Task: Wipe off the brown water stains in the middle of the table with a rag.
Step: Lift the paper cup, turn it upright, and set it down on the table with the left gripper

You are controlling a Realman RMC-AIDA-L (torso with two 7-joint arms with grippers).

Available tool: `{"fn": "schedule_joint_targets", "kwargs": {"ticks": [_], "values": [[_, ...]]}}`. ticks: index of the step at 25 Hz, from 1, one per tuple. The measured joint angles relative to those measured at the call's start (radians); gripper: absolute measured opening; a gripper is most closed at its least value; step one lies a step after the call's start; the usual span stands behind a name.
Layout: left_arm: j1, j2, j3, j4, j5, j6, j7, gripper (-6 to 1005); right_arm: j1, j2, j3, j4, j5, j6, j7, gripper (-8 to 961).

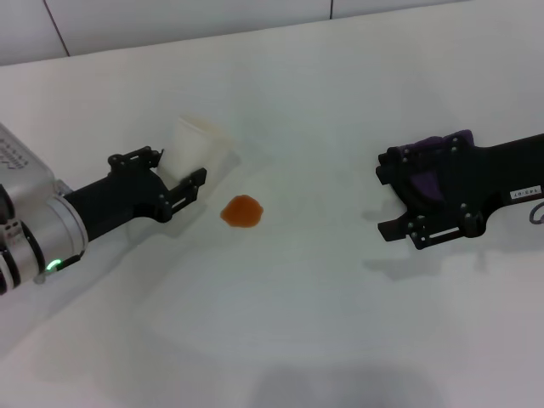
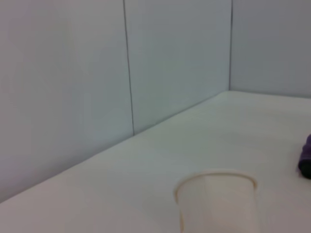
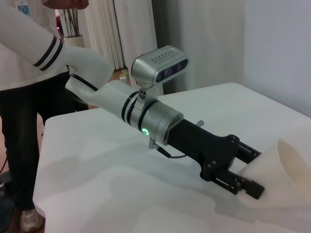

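Head view, contents: table (image 1: 340, 102), broad plain white surface filling nearly the whole frame, with pale panelled wall (image 1: 170, 17) along the top edge. Brown water stains (image 1: 242, 212): one small orange-brown blob, centre-left of frame, lying bare on the surface. Left gripper (image 1: 174, 174), left of centre, jaws closed around a white cup (image 1: 195, 146) just above-left of the stain. Right gripper (image 1: 408, 200), right of frame, well apart from the stain, jaws open over the rag (image 1: 433, 174) (dark purple, mostly hidden). Right wrist view: person (image 3: 29, 97) standing beyond the table edge, upper left.
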Motion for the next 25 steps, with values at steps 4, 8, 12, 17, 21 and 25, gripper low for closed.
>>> {"fn": "schedule_joint_targets", "kwargs": {"ticks": [4, 8, 12, 17, 21, 25], "values": [[-0.004, -0.003, -0.001, -0.013, -0.01, -0.003, 0.025, 543, 0.0, 0.0, 0.0, 0.001, 0.0, 0.0, 0.0, 702], [0.001, -0.003, -0.002, -0.03, -0.015, 0.002, 0.043, 543, -0.001, 0.001, 0.0, 0.003, 0.0, -0.001, 0.0, 701], [0.019, -0.004, -0.002, -0.033, -0.016, 0.005, 0.055, 542, -0.005, 0.001, 0.0, 0.003, 0.0, -0.004, 0.0, 700], [0.045, -0.005, -0.003, -0.034, -0.02, 0.009, 0.062, 550, -0.008, 0.002, 0.0, 0.004, 0.003, -0.008, 0.0, 698], [0.053, -0.004, -0.001, -0.034, -0.02, 0.009, 0.066, 560, -0.008, 0.002, 0.0, 0.016, 0.005, -0.01, 0.001, 697], [0.068, -0.004, -0.001, -0.042, -0.017, 0.022, 0.08, 571, -0.011, 0.002, 0.0, 0.017, 0.006, -0.011, 0.001, 696]]}}
